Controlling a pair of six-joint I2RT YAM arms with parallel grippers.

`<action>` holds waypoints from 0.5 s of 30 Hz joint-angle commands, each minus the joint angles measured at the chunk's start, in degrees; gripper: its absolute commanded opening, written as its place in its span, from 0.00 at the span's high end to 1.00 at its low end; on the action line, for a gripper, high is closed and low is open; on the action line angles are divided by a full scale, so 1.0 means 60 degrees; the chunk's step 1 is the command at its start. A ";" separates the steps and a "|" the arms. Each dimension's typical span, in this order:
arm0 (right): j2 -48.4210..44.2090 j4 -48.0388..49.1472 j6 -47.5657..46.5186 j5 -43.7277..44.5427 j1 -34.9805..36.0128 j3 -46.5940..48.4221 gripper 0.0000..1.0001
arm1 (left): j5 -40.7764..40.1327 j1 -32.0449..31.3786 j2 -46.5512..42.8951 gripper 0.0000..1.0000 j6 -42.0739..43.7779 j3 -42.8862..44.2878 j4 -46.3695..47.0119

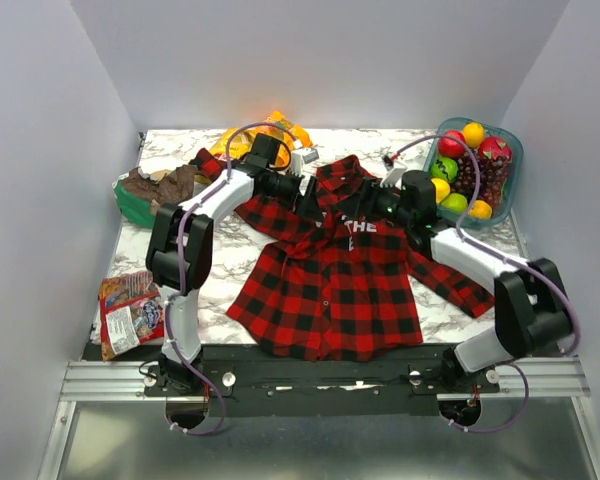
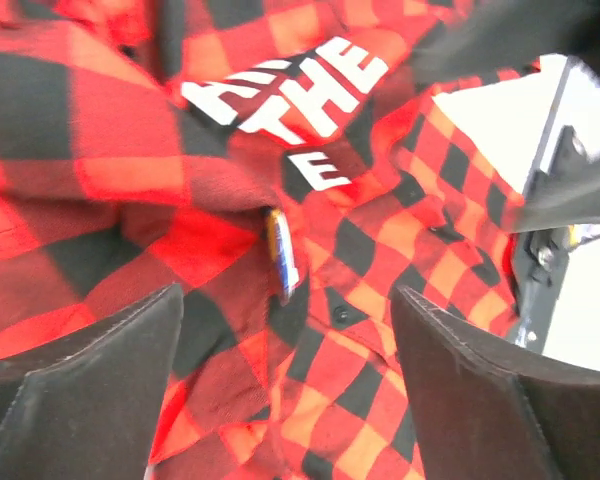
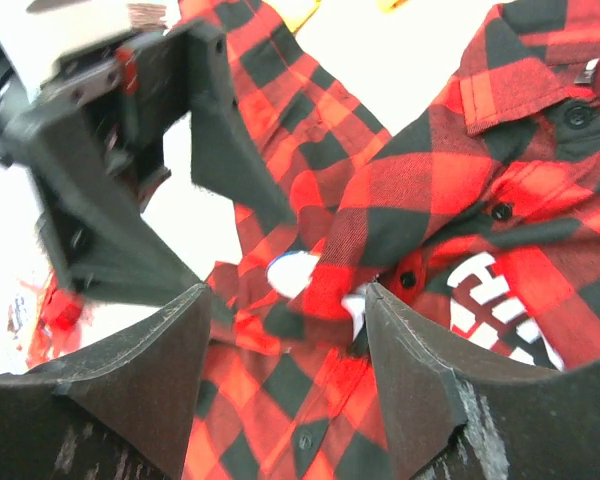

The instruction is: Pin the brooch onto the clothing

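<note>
Over the shirt (image 1: 330,290), left gripper (image 2: 288,292) and right gripper (image 3: 287,288) stand spread, gripping nothing, since the brooch (image 2: 282,255) seems pinned in its fold.

Red & black buffalo-plaid shirt (image 1: 330,290) w/ white block letters on chest, whitish-blue brooch (image 2: 282,255), white-grey marble worktop (image 1: 230,275), teal bowl (image 1: 518,160) R of shirt w/ red, green, yellow, orange fruit (image 1: 450,170), orange packet (image 1: 280,125) behind shirt
</note>
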 commanded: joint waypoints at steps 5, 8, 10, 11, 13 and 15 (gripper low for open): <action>-0.2669 -0.2964 -0.1248 0.1053 -0.0060 -0.0697 0.28 | -0.3234 0.1107 -0.1418 0.03 -0.0573 -0.0473 0.0325; -0.3533 -0.3815 -0.1263 0.1362 -0.0060 -0.0887 0.28 | -0.5415 0.1418 -0.1449 0.01 -0.0282 -0.0460 -0.0011; -0.4030 -0.4038 -0.1205 0.1333 -0.0060 -0.1063 0.28 | -0.6833 0.1433 -0.1274 0.01 -0.0090 -0.0401 -0.0407; -0.4193 -0.4213 -0.1161 0.1333 -0.0060 -0.1136 0.28 | -0.6929 0.1433 -0.1215 0.01 -0.0075 -0.0430 -0.0437; -0.4500 -0.4288 -0.1015 0.1333 -0.0060 -0.1355 0.28 | -0.6843 0.1418 -0.1039 0.01 -0.0075 -0.0488 -0.0335; -0.4633 -0.4463 -0.0956 0.1333 -0.0060 -0.1458 0.28 | -0.6783 0.1403 -0.0849 0.02 -0.0133 -0.0387 -0.0334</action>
